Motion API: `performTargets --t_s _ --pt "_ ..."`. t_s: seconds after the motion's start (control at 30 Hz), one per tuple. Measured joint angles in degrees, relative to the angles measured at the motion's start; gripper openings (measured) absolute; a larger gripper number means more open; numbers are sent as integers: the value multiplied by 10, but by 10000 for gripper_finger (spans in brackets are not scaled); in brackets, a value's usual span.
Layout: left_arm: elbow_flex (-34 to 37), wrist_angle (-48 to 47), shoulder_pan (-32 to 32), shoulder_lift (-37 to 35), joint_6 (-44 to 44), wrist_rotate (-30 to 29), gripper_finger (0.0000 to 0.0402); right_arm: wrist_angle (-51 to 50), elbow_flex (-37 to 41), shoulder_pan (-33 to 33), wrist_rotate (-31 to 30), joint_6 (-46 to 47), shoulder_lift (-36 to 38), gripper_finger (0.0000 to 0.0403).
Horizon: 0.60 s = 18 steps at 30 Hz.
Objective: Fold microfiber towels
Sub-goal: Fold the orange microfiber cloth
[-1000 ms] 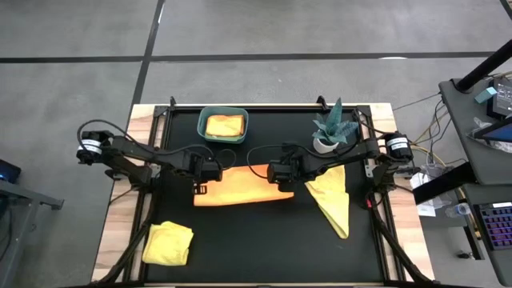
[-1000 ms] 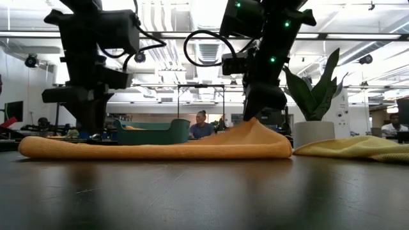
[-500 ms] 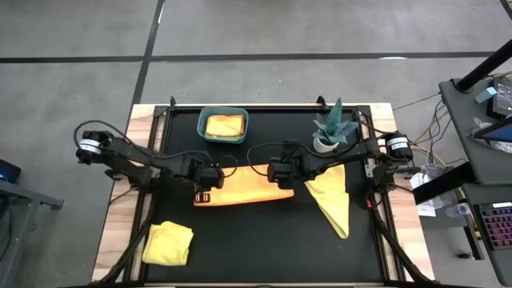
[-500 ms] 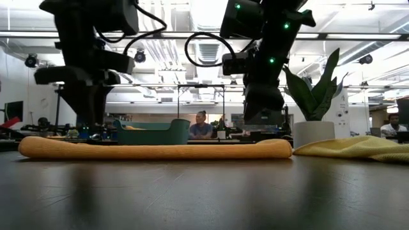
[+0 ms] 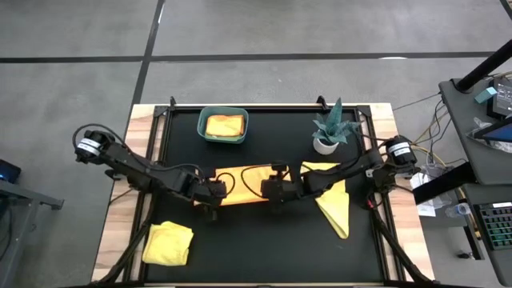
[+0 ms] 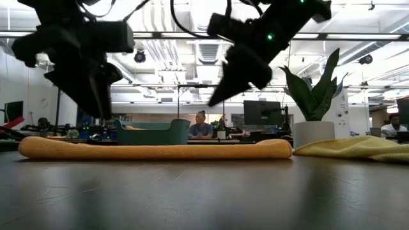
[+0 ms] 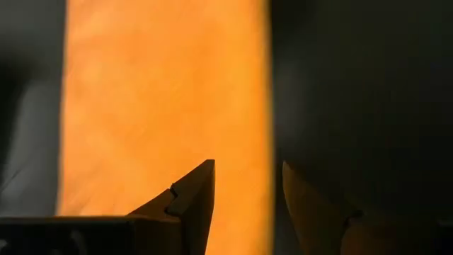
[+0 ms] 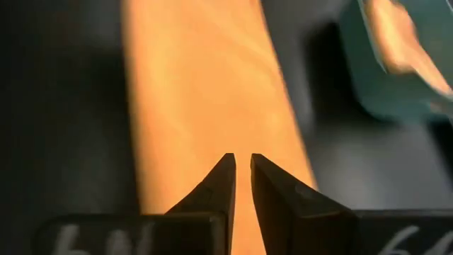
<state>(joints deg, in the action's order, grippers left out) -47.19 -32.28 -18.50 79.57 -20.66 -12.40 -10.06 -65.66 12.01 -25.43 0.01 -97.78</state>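
Now, I am lifting both grippers off the long orange microfiber towel (image 5: 240, 186) | left gripper (image 7: 248, 185) apart, right gripper (image 8: 242, 177) nearly closed, empty | fold lying flat, released.

A teal plastic bin (image 5: 224, 126) sits near the far edge of the black-topped table (image 5: 264, 248). A small green potted plant in a white pot (image 5: 330, 132) stands farther right. A person (image 6: 201, 125) sits in the room behind.

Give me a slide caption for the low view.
Folded orange towel lies flat on the dark table; both grippers hang above it, holding nothing, with a yellow towel and potted plant at right.
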Motion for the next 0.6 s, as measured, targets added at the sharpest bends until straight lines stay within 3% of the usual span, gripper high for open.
performTargets --t_s 0.2,0.6 --pt "35 147 -14 6 22 0 142 190 62 5 77 -3 -3 27" --pt "81 157 -14 27 15 0 5 209 130 5 101 49 -11 27"
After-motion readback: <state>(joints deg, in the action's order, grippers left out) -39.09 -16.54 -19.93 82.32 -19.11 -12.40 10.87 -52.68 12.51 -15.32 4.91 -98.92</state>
